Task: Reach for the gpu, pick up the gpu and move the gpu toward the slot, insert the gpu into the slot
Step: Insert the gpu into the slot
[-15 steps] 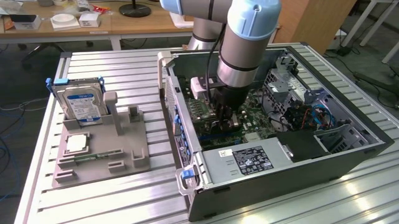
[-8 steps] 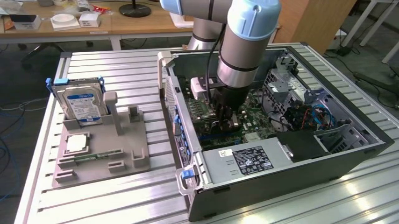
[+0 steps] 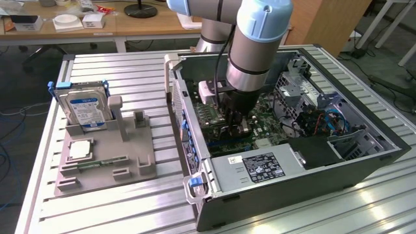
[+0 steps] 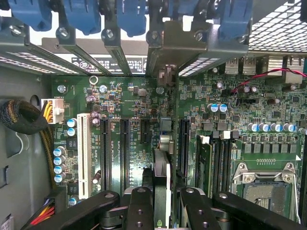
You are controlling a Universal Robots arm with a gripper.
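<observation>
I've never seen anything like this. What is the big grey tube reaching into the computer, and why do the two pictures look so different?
The grey tube is a robot arm. At its end sits a gripper, lowered into an open computer case on a metal table. One picture comes from a camera standing off the arm; the other from a camera on the arm's wrist, looking down past the gripper at the green motherboard. The gripper holds a thin card, the gpu, edge-on above the black slots. Beside the case, a grey stand carries a hard drive.
</observation>
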